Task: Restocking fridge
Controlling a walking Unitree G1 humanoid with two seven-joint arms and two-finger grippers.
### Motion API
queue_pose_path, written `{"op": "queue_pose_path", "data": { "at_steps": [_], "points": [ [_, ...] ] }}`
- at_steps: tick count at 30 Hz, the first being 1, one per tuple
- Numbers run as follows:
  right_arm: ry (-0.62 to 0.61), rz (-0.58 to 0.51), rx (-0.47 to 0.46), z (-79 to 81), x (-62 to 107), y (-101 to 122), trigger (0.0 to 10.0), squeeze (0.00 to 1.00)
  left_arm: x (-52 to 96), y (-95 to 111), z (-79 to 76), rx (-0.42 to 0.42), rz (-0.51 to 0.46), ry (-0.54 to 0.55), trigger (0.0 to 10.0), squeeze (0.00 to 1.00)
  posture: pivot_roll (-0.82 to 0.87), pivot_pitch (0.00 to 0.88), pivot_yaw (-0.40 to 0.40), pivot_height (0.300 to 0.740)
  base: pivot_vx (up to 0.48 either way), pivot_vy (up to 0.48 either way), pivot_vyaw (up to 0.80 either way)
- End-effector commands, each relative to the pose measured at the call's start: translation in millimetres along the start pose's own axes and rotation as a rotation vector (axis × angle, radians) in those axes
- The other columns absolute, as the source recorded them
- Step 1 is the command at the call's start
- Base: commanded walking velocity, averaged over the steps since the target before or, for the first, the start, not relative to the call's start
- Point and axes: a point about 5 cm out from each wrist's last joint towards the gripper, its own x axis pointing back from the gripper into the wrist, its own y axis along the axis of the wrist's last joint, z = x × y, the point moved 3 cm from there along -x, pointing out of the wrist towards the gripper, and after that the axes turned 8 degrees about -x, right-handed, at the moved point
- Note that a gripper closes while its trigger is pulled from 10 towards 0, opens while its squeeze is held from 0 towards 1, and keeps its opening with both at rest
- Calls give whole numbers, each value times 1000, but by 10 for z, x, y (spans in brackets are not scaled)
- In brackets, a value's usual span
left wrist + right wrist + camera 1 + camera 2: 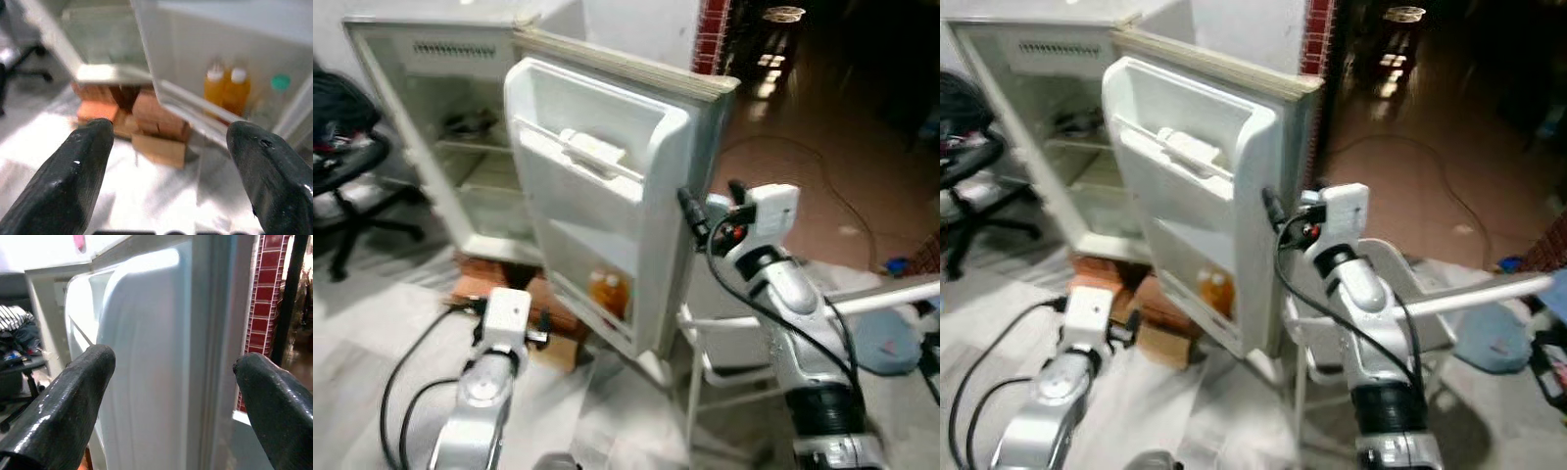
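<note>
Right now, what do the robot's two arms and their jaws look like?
Both arms are silver metal tubes with black joint bands, white box-shaped wrist housings and looping black cables. The right gripper shows a red spot beside its wrist housing. The left gripper has two long, glossy black, round-tipped fingers, as does the right.

White fridge door (607, 186); orange bottles (226, 90); red-brick pillar (266, 308)

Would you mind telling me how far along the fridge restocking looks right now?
Done: the fridge door stands open, two orange bottles on its lower shelf. In hand: the right gripper, open, straddles the door's edge; the left gripper is open, holding nothing. Left: the fridge's inner shelves look mostly bare.
</note>
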Motion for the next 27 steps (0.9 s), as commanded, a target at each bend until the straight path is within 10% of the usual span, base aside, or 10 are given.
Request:
{"op": "queue_pose_path", "data": {
  "at_steps": [1,14,22,27],
  "points": [
    [-26,-35,-8,-5,-94,80,10000,0,-5,6,14,-7,12,-8,10000,0,105,0,7,740,0,0,769],
    [61,-49,-141,645,-559,158,10000,0,-40,24,-20,-31,36,-29,10000,0,116,0,-1,740,0,0,146],
    [723,39,-427,1548,-76,316,10000,0,-40,12,-22,-25,39,-27,10000,0,108,0,-5,740,0,0,0],
    [875,175,-533,1439,320,225,10000,0,-48,14,-28,-26,40,-33,10000,0,102,0,-2,740,0,0,0]
  ]
}}
